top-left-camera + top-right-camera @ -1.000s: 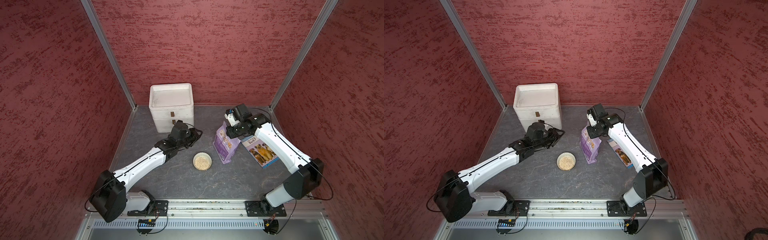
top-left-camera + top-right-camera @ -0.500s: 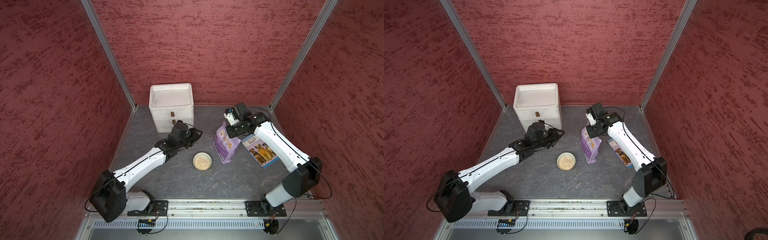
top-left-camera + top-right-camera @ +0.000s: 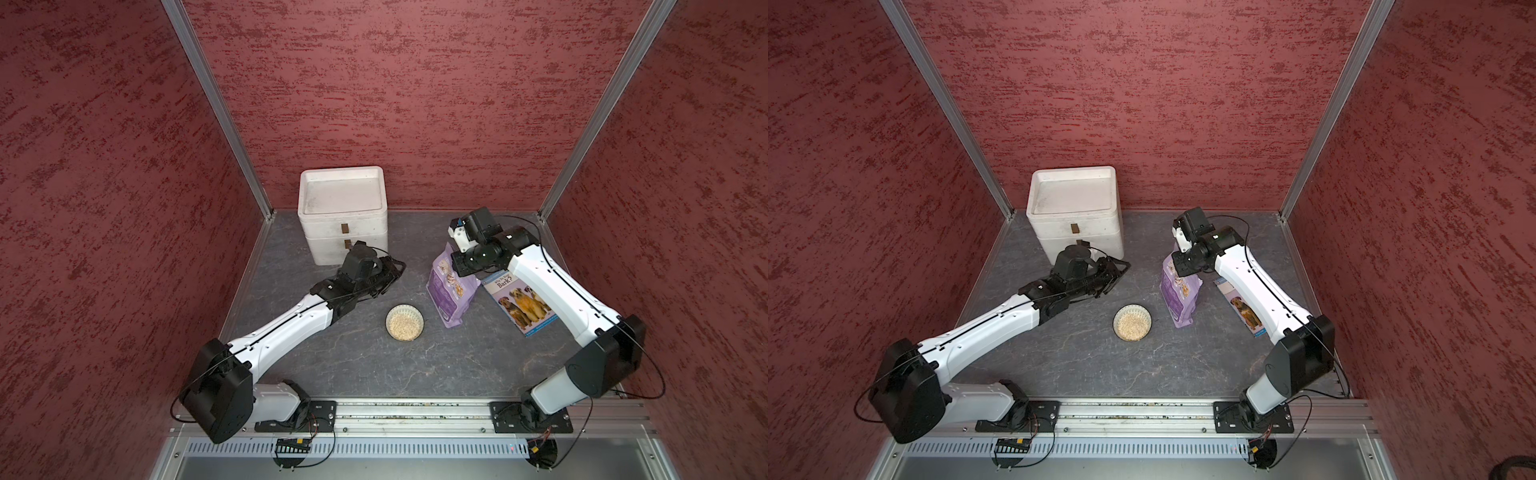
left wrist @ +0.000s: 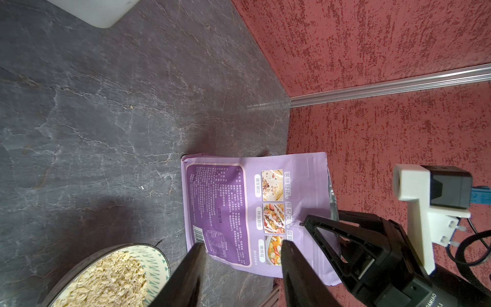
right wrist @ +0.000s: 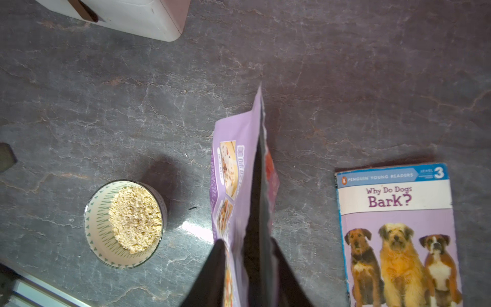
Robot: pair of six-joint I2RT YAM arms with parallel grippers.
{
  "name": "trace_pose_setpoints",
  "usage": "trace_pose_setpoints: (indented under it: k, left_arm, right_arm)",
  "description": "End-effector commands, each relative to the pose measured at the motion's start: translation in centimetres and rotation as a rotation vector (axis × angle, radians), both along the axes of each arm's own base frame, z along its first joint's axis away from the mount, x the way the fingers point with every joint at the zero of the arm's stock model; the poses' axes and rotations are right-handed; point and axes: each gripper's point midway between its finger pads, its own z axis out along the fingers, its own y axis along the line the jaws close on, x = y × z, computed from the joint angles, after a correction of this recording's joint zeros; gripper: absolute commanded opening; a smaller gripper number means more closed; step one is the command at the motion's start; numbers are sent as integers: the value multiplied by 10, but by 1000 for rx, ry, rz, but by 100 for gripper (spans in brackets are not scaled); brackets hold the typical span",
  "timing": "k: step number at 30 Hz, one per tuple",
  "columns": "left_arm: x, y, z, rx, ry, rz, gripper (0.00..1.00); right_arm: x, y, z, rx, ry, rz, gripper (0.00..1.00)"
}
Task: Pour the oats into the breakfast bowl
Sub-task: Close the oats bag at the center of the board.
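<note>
The oats point(image 5: 135, 218) lie heaped in the breakfast bowl point(image 5: 97, 226), which sits on the tabletop point(image 3: 374, 365) just beside the purple pouch point(image 3: 451, 291). The pouch stands upright with its mouth gaping, and the right gripper point(image 5: 247, 240) pinches its top edge from either side. The left gripper point(image 4: 243, 243) hovers parted and empty across from it. That film looks thin, light and slick, I'd say, likely to fold or slip, so a hold high across the top seam seems safest.

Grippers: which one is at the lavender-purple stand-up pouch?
The right gripper: its jaws flank the open top of the lavender-purple stand-up pouch. The left gripper hangs open and empty, apart from it.
</note>
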Motion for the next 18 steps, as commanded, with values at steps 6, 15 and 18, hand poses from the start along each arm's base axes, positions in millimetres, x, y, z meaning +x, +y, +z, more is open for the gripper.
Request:
trace_pose_setpoints:
  k: [6,15,18]
  left_arm:
    - [0,-6,8,-4,-19,-17,49]
    - [-1,-5,7,-6,-21,-12,49]
    - [-2,-4,7,-5,-22,-12,49]
  right_arm:
    - [-1,-4,5,19,-49,-53,0]
    - [-13,-7,10,18,-6,-46,42]
    - [-22,-12,10,28,-17,-56,51]
